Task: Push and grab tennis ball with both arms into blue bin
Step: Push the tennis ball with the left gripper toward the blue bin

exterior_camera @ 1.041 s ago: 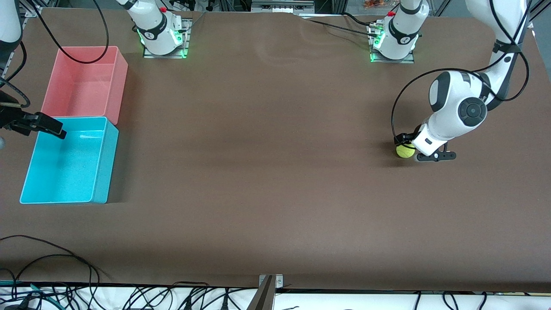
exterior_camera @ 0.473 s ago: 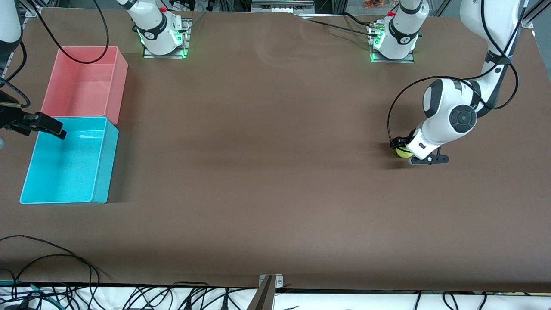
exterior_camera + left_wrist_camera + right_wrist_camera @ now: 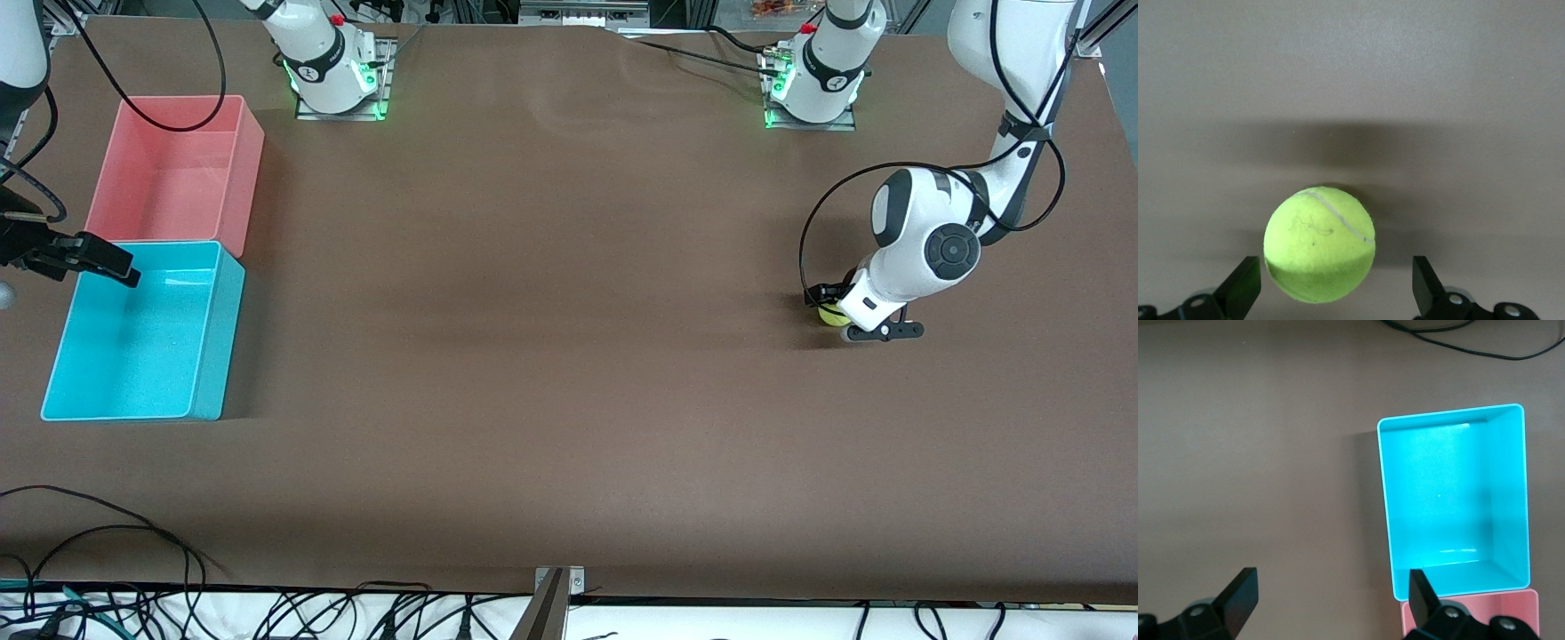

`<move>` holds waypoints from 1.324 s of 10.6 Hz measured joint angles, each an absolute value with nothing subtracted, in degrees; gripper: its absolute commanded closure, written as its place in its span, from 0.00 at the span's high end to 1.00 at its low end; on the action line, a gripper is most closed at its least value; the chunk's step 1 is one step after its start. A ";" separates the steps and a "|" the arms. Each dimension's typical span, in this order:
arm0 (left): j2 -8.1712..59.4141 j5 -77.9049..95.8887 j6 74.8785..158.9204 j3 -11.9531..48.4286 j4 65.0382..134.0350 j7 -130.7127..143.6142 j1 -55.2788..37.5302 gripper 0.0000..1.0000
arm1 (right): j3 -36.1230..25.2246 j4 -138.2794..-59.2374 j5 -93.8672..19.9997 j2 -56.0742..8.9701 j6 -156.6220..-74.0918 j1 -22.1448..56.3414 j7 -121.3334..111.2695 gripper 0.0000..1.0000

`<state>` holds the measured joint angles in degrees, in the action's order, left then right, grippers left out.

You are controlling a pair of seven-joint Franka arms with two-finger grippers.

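The tennis ball lies on the brown table near the left arm's end, half covered by the left arm's hand. My left gripper is down at the table, open. In the left wrist view the ball sits between the fingertips of the left gripper with a gap on each side. The blue bin stands at the right arm's end. My right gripper hangs open and empty over the bin's corner beside the pink bin. The right wrist view shows the right gripper above the blue bin.
A pink-red bin stands against the blue bin, farther from the front camera; its edge shows in the right wrist view. Both arm bases stand at the table's back edge. Cables lie along the front edge.
The left arm has slid a little toward the right arm's end, bringing its hand farther over the ball. The ball has barely shifted. The right arm has not moved.
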<state>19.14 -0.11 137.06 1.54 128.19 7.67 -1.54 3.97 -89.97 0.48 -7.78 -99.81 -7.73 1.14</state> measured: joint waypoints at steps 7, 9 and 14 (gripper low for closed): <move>16.27 -0.11 132.27 1.50 127.08 7.62 -1.49 0.84 | 3.99 -89.98 -0.18 -7.80 -99.81 -7.75 1.14 1.00; 13.46 -0.11 128.92 1.50 127.09 7.59 -1.49 0.22 | 3.99 -89.98 -0.32 -7.88 -99.81 -7.71 1.14 1.00; 9.31 -0.16 124.18 1.45 127.21 -7.08 -0.09 0.00 | 4.00 -89.97 -0.36 -7.91 -99.81 -7.64 1.14 1.00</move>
